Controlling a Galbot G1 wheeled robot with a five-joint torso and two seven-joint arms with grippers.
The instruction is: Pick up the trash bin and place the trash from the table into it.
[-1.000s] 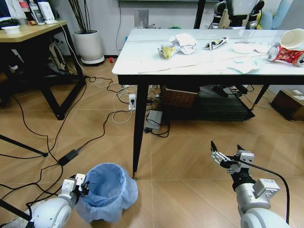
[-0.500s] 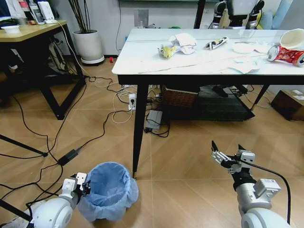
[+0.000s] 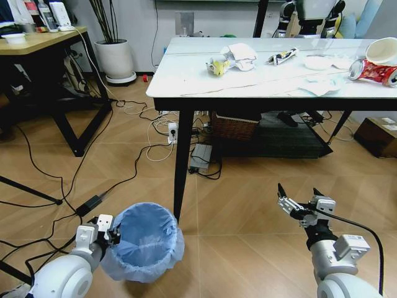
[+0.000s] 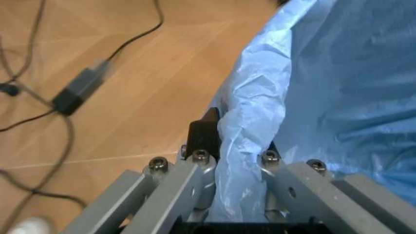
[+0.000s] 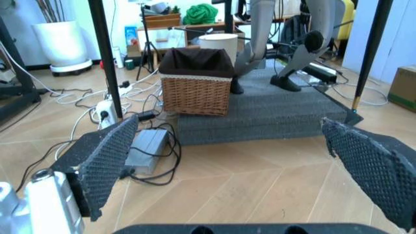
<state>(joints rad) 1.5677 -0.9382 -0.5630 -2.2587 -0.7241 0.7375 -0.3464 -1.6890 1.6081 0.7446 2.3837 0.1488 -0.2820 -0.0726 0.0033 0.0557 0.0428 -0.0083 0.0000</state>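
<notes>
Bin: the trash bin (image 3: 144, 241) hangs upright above the floor beside the desk (image 3: 186, 79) leg, mouth up, long axis vertical.
Left gripper (image 3: 107, 232): fingers pinch the bin's rim and blue liner (image 4: 250, 141), one either side.
Handling: likely light and stiff, but the bag is thin and slippery; hold the rim itself, not loose plastic.
Right gripper (image 3: 302, 198): fingers spread wide, empty, low over the floor.
Trash: red can (image 3: 373, 71) and crumpled paper (image 3: 239, 54) lie on the desk.

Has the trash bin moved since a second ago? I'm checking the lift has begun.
Yes. The trash bin, gripped by the left gripper, has risen slightly toward the table.
</notes>
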